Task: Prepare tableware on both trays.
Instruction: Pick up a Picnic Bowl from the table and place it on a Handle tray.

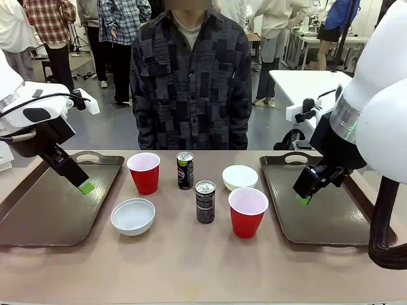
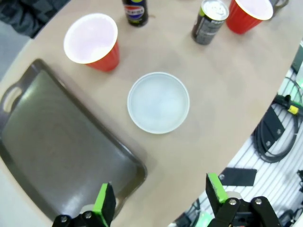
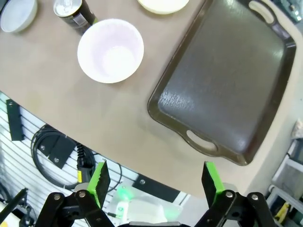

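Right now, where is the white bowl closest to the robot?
In the front view the nearer white bowl sits on the bare table left of centre, just right of the left tray, on the robot's side of the left red cup.

Saw a tan table [image 1: 191,267] bearing a left tray [image 1: 51,216], a right tray [image 1: 331,222] and, between them, two red cups [image 1: 145,173] [image 1: 247,213], two cans [image 1: 185,170] [image 1: 205,202], two white bowls [image 1: 133,216] [image 1: 240,176].
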Available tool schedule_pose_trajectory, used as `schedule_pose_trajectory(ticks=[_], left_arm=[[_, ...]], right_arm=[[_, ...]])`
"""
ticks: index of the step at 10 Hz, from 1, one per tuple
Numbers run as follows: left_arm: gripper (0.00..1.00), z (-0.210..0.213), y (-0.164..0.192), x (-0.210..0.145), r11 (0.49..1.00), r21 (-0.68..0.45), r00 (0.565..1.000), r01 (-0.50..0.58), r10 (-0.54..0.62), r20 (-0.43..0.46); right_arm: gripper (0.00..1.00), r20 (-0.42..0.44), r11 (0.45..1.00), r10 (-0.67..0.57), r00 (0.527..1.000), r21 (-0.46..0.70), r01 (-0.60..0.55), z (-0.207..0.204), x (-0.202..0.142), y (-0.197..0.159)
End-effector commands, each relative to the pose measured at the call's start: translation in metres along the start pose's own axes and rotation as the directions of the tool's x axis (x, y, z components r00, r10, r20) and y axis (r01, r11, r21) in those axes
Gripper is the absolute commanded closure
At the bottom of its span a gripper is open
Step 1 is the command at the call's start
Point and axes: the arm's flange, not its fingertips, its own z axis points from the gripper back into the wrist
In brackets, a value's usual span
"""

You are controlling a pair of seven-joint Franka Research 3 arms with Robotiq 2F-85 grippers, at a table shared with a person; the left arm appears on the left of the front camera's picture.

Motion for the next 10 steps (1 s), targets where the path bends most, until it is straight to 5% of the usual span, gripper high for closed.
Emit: schedule_pose_trajectory(ticks=[1, 3, 7, 10], left_arm=[[0.00, -0.012, 0.016, -0.011, 0.987, -0.144, 0.998, -0.069, 0.069, -0.008], [0.00, 0.000, 0.060, -0.048, 0.841, -0.512, 0.976, -0.176, 0.218, 0.022], [0.00, 0.027, 0.133, -0.134, 0.605, -0.743, 0.859, -0.286, 0.505, 0.080], [0.00, 0.049, 0.166, -0.186, 0.591, -0.708, 0.766, -0.387, 0.633, 0.109]], right_arm=[[0.00, -0.088, 0.992, -0.054, 0.995, 0.106, 0.063, -0.016, -0.007, -0.027], [0.00, -0.122, 0.889, -0.223, 0.967, 0.382, 0.253, -0.022, -0.045, -0.107], [0.00, -0.138, 0.535, -0.428, 0.893, 0.758, 0.373, -0.006, -0.152, -0.214], [0.00, -0.090, 0.441, -0.557, 0.826, 0.810, 0.386, 0.009, -0.195, -0.260]])
